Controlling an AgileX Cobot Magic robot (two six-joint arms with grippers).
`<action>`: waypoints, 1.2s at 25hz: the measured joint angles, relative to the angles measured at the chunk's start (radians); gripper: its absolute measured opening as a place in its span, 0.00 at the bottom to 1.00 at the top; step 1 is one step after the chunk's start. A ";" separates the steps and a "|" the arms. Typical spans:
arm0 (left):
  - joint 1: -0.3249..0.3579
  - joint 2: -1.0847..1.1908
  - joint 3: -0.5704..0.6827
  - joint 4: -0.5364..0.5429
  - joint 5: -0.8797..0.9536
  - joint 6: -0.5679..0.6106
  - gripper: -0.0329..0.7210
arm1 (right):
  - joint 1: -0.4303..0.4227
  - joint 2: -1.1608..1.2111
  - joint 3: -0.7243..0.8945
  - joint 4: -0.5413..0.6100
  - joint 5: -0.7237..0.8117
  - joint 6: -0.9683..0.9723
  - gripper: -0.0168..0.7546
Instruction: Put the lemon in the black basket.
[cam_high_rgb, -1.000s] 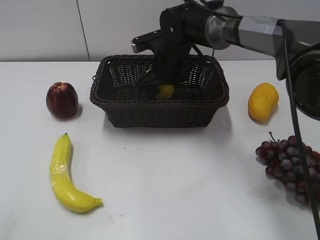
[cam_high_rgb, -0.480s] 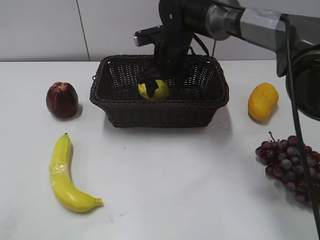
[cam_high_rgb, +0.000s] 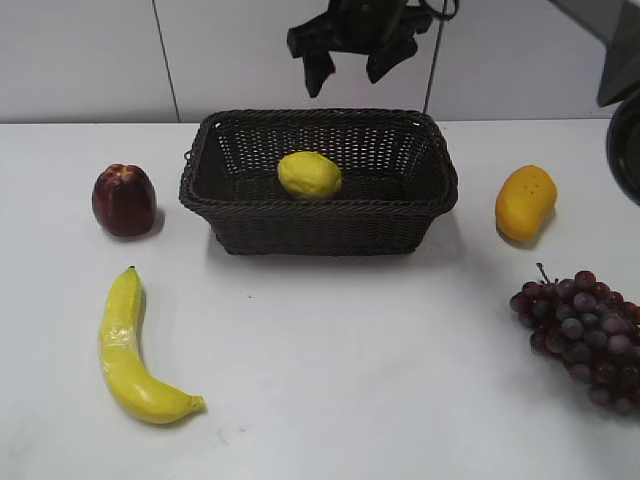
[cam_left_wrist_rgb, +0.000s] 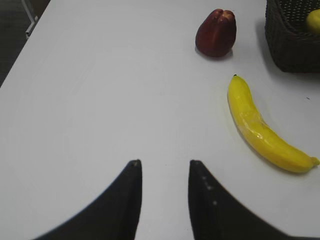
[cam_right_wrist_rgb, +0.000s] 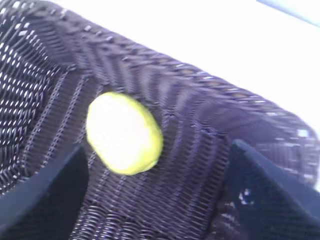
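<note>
The yellow lemon (cam_high_rgb: 309, 174) lies free on the floor of the black basket (cam_high_rgb: 318, 226), a dark woven rectangle at the table's back middle. The right wrist view looks down on the lemon (cam_right_wrist_rgb: 124, 133) and the basket's weave (cam_right_wrist_rgb: 200, 165). My right gripper (cam_high_rgb: 348, 62) hangs open and empty above the basket's back rim; its fingers frame the lemon in the right wrist view (cam_right_wrist_rgb: 158, 146). My left gripper (cam_left_wrist_rgb: 163, 163) is open and empty over bare table at the left. The left wrist view shows a basket corner (cam_left_wrist_rgb: 290, 45) with a sliver of lemon (cam_left_wrist_rgb: 314, 21).
A dark red apple-like fruit (cam_high_rgb: 124, 200) sits left of the basket, a banana (cam_high_rgb: 132, 350) at the front left. An orange-yellow mango-like fruit (cam_high_rgb: 526, 203) lies right of the basket, purple grapes (cam_high_rgb: 585, 330) at the right edge. A white wall stands behind the table.
My right gripper let go of the lemon inside the basket, opened, and rose clear above the rim. The lemon now rests alone on the basket floor.
</note>
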 joint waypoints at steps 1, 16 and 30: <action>0.000 0.000 0.000 0.000 0.000 0.000 0.36 | -0.012 -0.012 0.000 0.000 0.001 0.002 0.86; 0.000 0.000 0.000 0.000 0.000 0.000 0.36 | -0.315 -0.297 0.336 0.025 0.001 -0.030 0.82; 0.000 0.000 0.000 0.000 0.000 0.000 0.36 | -0.466 -0.810 1.108 0.031 -0.102 -0.138 0.79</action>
